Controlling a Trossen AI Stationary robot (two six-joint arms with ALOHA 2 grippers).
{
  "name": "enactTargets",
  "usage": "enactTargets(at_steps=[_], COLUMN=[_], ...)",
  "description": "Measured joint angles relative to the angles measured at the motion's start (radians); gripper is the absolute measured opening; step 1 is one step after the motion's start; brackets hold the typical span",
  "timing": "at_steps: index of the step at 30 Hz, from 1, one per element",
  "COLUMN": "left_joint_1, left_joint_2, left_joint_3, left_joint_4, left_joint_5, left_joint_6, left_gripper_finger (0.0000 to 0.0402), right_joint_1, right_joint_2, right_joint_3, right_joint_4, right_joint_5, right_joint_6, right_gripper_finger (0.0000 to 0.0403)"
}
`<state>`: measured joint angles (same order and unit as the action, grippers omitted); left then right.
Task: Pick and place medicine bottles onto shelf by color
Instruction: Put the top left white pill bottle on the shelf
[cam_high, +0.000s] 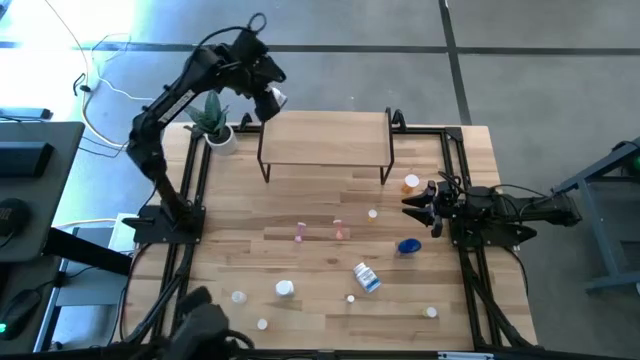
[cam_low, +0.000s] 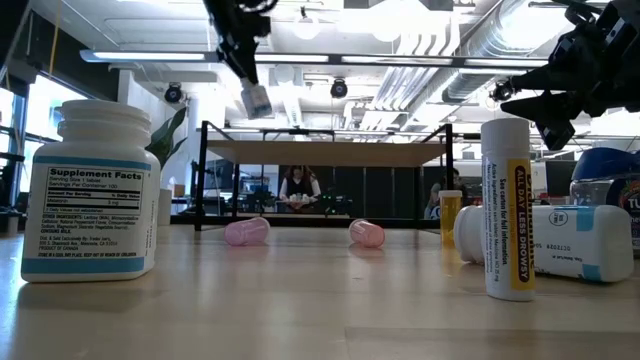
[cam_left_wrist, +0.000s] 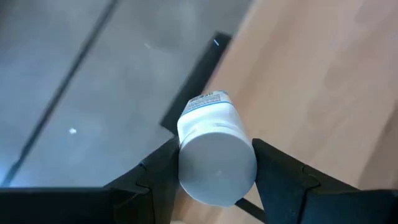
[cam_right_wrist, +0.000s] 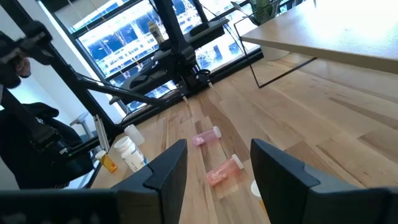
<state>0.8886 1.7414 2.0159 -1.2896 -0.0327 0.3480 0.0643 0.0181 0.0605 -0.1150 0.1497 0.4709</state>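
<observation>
Holding a small white bottle in the left hand, fingers clamped across its body, above the shelf's far left corner. Probably light, rigid, smooth plastic; gripping mid-body seems safest. Hanging tilted, long axis sloping down toward the shelf. Waiting at the bench's right: right hand, parted and empty.

A potted plant stands at the table's far left corner; a person sits beyond.
</observation>
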Motion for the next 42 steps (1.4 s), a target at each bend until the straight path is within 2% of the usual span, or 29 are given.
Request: enactTargets(at_steps=[6, 17, 42], left_joint_1=[-0.022, -0.075, -0.084], left_joint_2=[0.065, 0.131, 0.134], left_joint_3=[0.000, 0.000, 0.000], left_joint_4=[-0.092, -0.114, -0.150], left_joint_5=[-0.001, -0.014, -0.035], left_joint_6=[0.000, -0.023, 0.040], left_gripper_finger=[0.0169, 0.0169, 0.0170], right_joint_1=[0.000, 0.000, 0.000], right_joint_2=[0.000, 0.000, 0.000], right_joint_3=[0.000, 0.000, 0.000], right_joint_4=[0.000, 0.000, 0.000], right_joint_5=[0.000, 0.000, 0.000], right_joint_6=[0.000, 0.000, 0.000], right_gripper_finger=[0.0168, 0.0168, 0.0168])
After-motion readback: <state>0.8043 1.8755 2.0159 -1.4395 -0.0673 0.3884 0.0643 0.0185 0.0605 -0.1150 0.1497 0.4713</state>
